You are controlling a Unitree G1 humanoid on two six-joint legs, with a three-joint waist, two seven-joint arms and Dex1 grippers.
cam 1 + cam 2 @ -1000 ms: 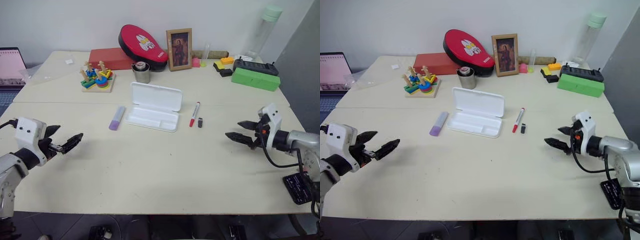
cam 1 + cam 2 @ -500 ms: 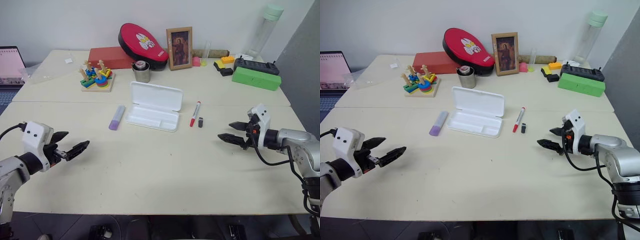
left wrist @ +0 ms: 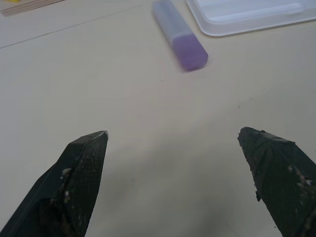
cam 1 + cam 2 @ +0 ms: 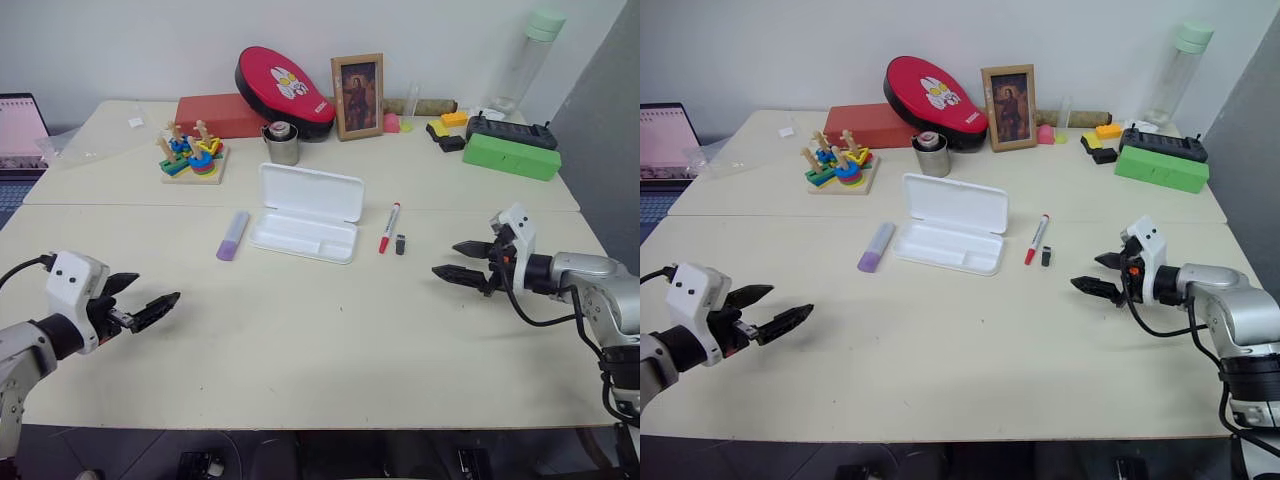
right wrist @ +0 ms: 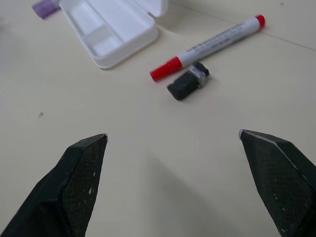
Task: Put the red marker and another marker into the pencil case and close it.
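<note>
Lying open at the middle of the pale table (image 4: 300,350): the pencil case (image 4: 305,236), white, lid (image 4: 311,192) tipped back toward 12 o'clock, tray showing nothing inside. At 9 o'clock of the case, just beside it and not touching: another marker (image 4: 233,236), pale lavender, short and thick, lying flat, darker purple end toward 6 o'clock. At 3 o'clock of the case, near but apart: the red marker (image 4: 389,227), white barrel with red ends, lying flat, running roughly 12 to 6 o'clock. Just beside that marker at its 3 o'clock: a small dark stubby piece (image 4: 400,244). Hovering at 8 o'clock of the case, well apart from it: left gripper (image 4: 142,301), its 2 black fingers spread wide, holding nothing, tips aimed toward the lavender marker, seen ahead in the left wrist view (image 3: 178,35). Hovering at 4 o'clock of the case, near the stubby piece but not touching: right gripper (image 4: 462,260), its 2 fingers likewise spread wide and empty, aimed toward the red marker, which lies ahead in the right wrist view (image 5: 207,47). Along the table's 12 o'clock edge: red oval pouch (image 4: 284,86), framed picture (image 4: 358,97), metal cup (image 4: 283,146), stacking toy (image 4: 192,156). At 2 o'clock: green box (image 4: 511,157).
</note>
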